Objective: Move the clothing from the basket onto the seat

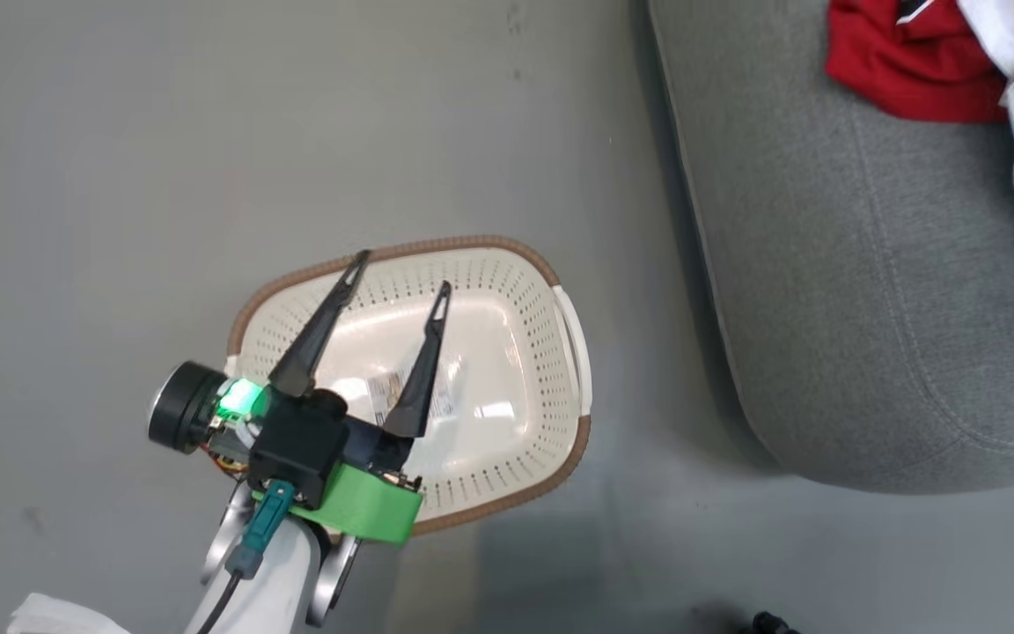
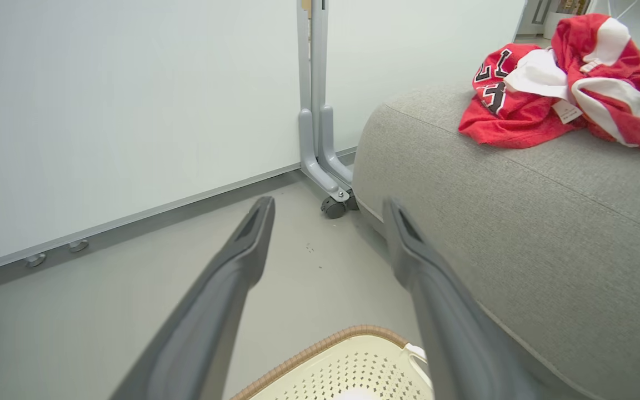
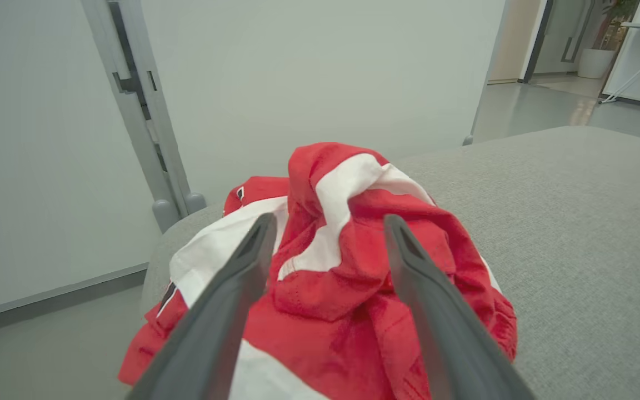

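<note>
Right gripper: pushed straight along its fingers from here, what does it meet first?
The clothing heaped on the seat. In the right wrist view the right gripper, open, points at the red-and-white pile with nothing in between. Depth is unclear, so how soon is uncertain.

The left gripper (image 1: 403, 271) has long dark tapering fingers (image 1: 318, 330), a black housing (image 1: 296, 445), a green bracket (image 1: 366, 506) and a glowing green light (image 1: 241, 396); a teal plug (image 1: 260, 524) with a black cable (image 1: 221, 603) sits on the white forearm (image 1: 265, 590).

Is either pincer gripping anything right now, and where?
Nothing: left pincer open above cream perforated basket; right pincer open over crumpled red-and-white clothing lying on grey fabric seat.
</note>
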### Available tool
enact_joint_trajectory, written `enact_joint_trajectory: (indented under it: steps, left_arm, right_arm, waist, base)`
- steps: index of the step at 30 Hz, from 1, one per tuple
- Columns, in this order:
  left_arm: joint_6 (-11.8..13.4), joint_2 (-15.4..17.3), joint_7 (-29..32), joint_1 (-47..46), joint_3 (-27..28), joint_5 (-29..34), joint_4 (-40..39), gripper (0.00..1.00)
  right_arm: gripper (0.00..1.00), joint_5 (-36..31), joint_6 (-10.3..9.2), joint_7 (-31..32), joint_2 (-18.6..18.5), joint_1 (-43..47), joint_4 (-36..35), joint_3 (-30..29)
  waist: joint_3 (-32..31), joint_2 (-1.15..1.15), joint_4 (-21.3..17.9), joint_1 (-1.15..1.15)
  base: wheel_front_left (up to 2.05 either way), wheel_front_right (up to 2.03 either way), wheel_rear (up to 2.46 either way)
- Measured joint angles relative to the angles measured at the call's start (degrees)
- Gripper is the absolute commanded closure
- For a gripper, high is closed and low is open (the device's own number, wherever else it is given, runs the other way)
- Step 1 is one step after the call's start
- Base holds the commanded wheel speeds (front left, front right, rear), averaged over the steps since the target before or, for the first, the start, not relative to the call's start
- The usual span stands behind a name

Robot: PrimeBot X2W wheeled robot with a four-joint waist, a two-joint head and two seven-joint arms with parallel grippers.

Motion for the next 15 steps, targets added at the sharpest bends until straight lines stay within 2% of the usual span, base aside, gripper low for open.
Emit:
enact_joint_trajectory:
  steps: [7, 15]
  left_arm:
    - [3.67, -2.81, 0.0, 3.42, 4.82, -2.54, 0.01, 0.0]
    - [5.21, -4.48, 0.0, 8.57, 9.16, -7.12, 2.89, 0.0]
  right_arm:
    - [0.0, -2.5, 0.0, 0.0, 0.67, 12.34, -5.48, 9.07]
    - [0.0, -4.24, 0.01, 0.0, 3.98, 20.49, -9.03, 20.48]
  waist:
    - [-7.18, 0.0, 0.96, 0.0]
    - [-15.04, 0.0, 3.61, 0.0]
  base:
    - [0.0, 0.0, 0.0]
    - [0.0, 0.0, 0.0]
